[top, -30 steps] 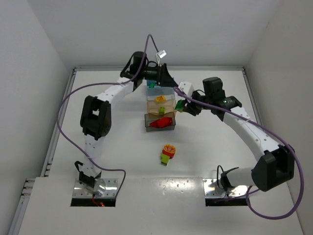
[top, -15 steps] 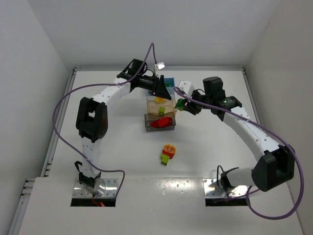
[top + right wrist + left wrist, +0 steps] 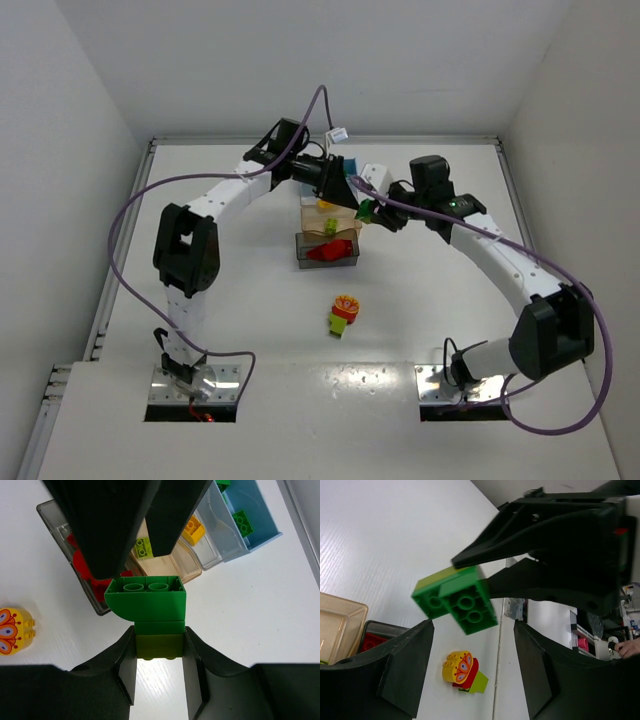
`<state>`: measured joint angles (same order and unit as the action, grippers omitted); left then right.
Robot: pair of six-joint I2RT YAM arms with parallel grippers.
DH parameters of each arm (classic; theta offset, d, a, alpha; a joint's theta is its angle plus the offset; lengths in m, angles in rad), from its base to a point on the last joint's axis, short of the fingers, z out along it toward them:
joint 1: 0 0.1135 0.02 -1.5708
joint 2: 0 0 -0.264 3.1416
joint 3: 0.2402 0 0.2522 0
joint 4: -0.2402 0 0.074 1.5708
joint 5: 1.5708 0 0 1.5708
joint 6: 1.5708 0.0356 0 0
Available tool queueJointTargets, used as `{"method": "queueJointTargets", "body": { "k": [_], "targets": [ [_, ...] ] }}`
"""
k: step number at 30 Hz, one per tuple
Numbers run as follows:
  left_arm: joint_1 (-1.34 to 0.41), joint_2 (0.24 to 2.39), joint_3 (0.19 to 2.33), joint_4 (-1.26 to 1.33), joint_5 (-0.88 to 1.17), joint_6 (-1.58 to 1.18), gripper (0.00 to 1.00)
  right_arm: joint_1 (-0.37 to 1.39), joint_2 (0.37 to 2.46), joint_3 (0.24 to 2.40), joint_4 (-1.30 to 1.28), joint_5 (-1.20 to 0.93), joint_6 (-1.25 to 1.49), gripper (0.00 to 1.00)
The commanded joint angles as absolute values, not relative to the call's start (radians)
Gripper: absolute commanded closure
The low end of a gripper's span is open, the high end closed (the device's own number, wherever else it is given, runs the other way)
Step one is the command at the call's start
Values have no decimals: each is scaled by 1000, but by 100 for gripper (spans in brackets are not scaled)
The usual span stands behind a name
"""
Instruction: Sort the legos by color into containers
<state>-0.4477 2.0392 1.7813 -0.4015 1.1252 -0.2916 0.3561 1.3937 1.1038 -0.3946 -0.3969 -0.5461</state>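
Two arms meet over the bins, with a green lego stack between them.

The right end effector point(image 3: 160, 636) is clamped on the lower bricks of the green lego stack point(image 3: 145, 600), holding it off the desk point(image 3: 250, 300) just beside the tan bin point(image 3: 175, 566). The left end effector point(image 3: 472, 627) faces it from the other side, its jaws standing apart with nothing in them, the tips close to the stack's top brick but not gripping it. The four bins sit side by side in a row. The grey bin point(image 3: 57, 522) has red bricks point(image 3: 82, 565), the tan bin has a lime brick, the clear bin has a yellow brick point(image 3: 192, 530), and the blue bin point(image 3: 260, 527) has a green brick point(image 3: 242, 521). A loose clump point(image 3: 343, 313) of yellow, red and lime lies on the desk nearer the arm bases, well apart from the bins.
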Motion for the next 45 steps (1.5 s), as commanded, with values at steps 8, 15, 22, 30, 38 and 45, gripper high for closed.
{"method": "queueJointTargets", "body": {
  "k": [8, 15, 22, 30, 38, 45],
  "targets": [
    [-468, 1960, 1764, -374, 1141, -267, 29, 380, 1442, 1176, -325, -422, -548, 94],
    [-468, 1970, 1764, -374, 1108, -276, 29, 400, 1433, 1177, -325, -422, -548, 94],
    [-468, 1990, 1782, -365, 1086, -294, 29, 422, 1422, 1177, -325, -422, -548, 94],
    [-468, 2008, 1792, -356, 1077, -314, 44, 422, 1422, 1186, -314, -413, -548, 94],
    [-468, 2026, 1792, -302, 1126, -344, 60, 422, 1431, 1206, -275, -373, -548, 94],
    [-468, 2026, 1827, -290, 1054, -333, 89, 413, 1408, 1154, -284, -364, -557, 94]
  ]
}}
